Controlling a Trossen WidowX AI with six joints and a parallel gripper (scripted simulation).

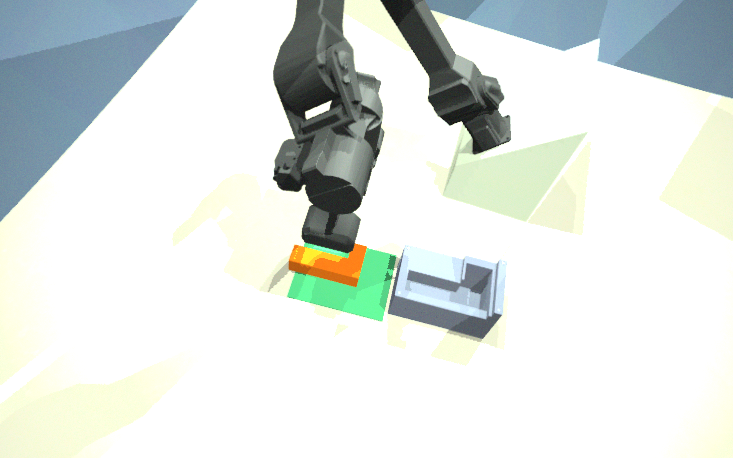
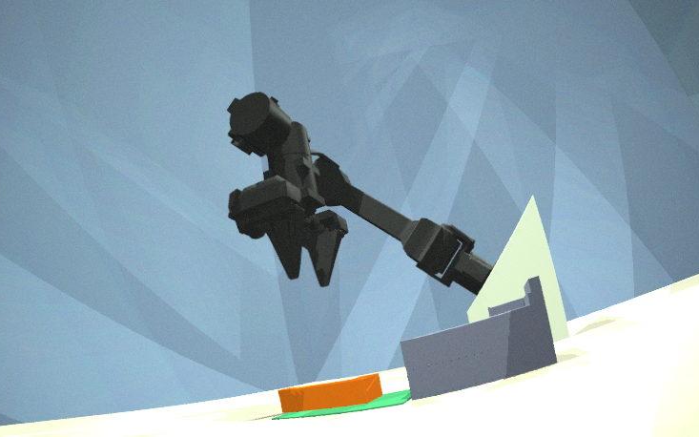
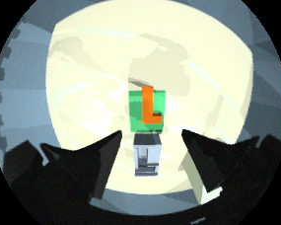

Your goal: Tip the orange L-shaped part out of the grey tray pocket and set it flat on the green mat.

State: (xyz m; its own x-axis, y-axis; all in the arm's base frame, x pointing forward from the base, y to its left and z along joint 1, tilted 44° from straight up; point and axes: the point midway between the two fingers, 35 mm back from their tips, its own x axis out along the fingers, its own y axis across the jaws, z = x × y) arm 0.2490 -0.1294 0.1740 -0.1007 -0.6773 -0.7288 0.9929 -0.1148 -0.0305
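The orange L-shaped part (image 1: 323, 275) (image 2: 330, 394) (image 3: 147, 106) lies flat on the green mat (image 1: 331, 299) (image 2: 392, 401) (image 3: 135, 110), its L outline showing from above. Its foot is at the end nearer the tray; the narrow end reaches slightly past the mat's far edge. The grey tray (image 1: 434, 260) (image 2: 460, 353) (image 3: 147, 140) stands beside the mat, its L-shaped pocket empty. My gripper (image 2: 308, 281) (image 3: 152, 133) is open and empty, well above the part and not touching it. In the top view the gripper covers some of the part and mat, and its fingertips are hidden.
A pale green wedge-shaped block (image 1: 514, 176) (image 2: 530, 260) stands behind the tray. The arm's lower links (image 1: 459, 93) (image 2: 438, 250) show near that block. The tray's end wall away from the mat rises above its top.
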